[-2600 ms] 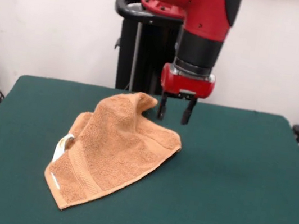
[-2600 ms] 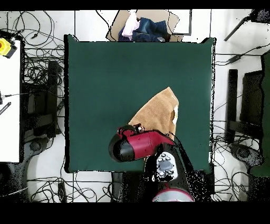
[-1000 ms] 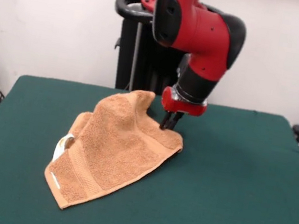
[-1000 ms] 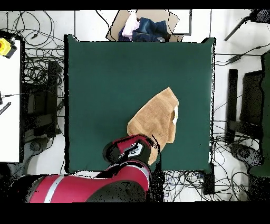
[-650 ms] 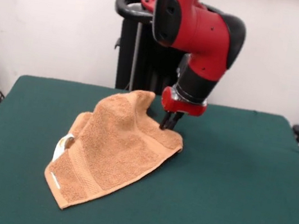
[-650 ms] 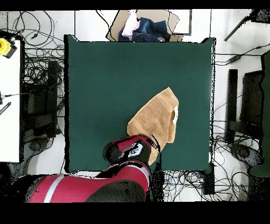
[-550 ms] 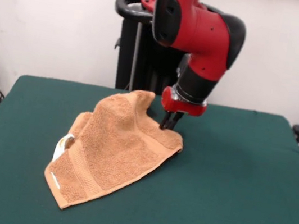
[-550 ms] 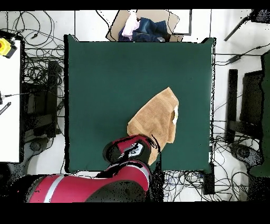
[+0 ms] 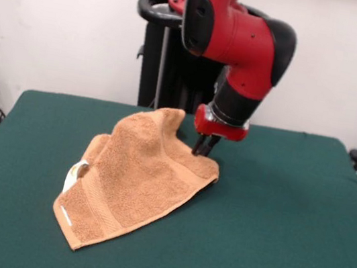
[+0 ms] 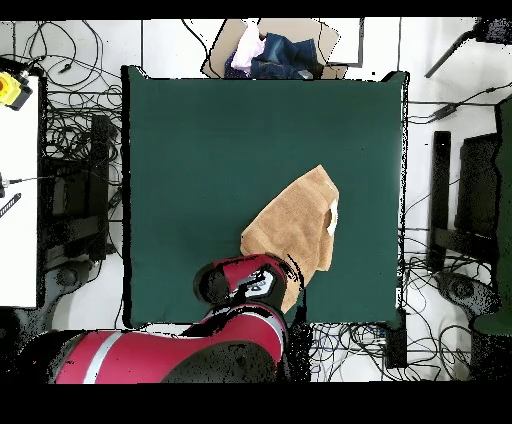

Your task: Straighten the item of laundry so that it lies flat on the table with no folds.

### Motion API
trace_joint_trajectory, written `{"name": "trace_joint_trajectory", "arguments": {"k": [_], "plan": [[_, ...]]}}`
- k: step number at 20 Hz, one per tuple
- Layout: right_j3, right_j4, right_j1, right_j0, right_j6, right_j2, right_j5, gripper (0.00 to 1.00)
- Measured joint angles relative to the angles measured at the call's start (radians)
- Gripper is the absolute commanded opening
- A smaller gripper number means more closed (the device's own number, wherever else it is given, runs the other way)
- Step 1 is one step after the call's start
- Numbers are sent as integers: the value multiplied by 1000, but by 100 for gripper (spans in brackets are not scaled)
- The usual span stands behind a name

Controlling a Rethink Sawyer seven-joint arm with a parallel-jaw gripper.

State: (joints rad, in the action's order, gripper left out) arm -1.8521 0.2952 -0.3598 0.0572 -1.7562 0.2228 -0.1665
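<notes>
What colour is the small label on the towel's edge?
White; the label on the towel shows best in the front view.

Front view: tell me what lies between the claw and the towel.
Nothing. In the front view the claw looks shut on the towel at its far right corner, with no gap; the overhead view hides that spot under the arm.

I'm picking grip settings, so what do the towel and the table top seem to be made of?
The towel looks like orange-tan terry cloth: a nubby, matte pile with flatter woven bands near one edge and a small white label. The table looks covered in dark green, felt-like fabric, matte and without shine; what lies under that cover cannot be seen.
</notes>
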Motion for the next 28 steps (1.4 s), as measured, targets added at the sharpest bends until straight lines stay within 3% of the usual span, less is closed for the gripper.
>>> {"name": "trace_joint_trajectory", "arguments": {"k": [15, 28], "plan": [[32, -141, 18, 17, 0, 15, -98, 0], [32, -188, 20, 19, 0, 17, -107, 0]]}}
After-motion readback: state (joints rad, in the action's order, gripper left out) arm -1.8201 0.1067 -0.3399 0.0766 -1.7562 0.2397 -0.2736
